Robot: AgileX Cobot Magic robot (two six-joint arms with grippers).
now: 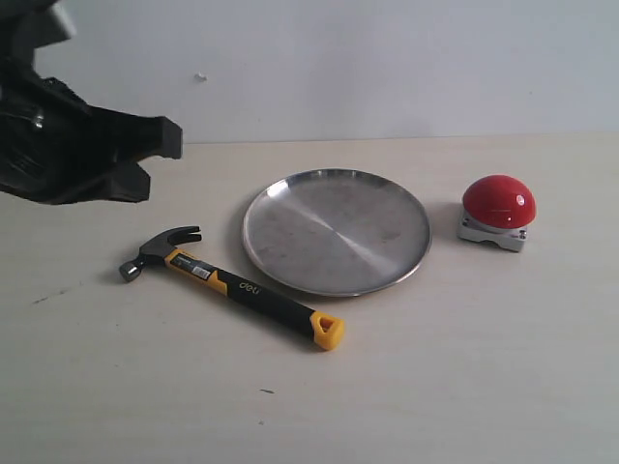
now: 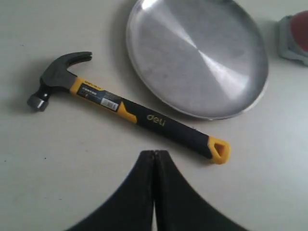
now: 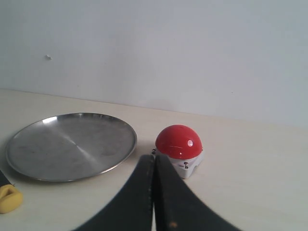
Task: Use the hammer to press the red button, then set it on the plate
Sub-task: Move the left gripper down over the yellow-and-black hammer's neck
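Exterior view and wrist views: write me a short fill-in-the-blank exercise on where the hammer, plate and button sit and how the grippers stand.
1. In the exterior view, the hammer lies to the ____ of the plate.
2. The dome of the button is ____.
3. The left gripper and the right gripper are both ____.
Missing words: left; red; shut.

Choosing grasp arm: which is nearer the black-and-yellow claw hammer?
Left. Left arm hangs by the head of the hammer; right arm jaws face the red dome button, across the round silver plate.
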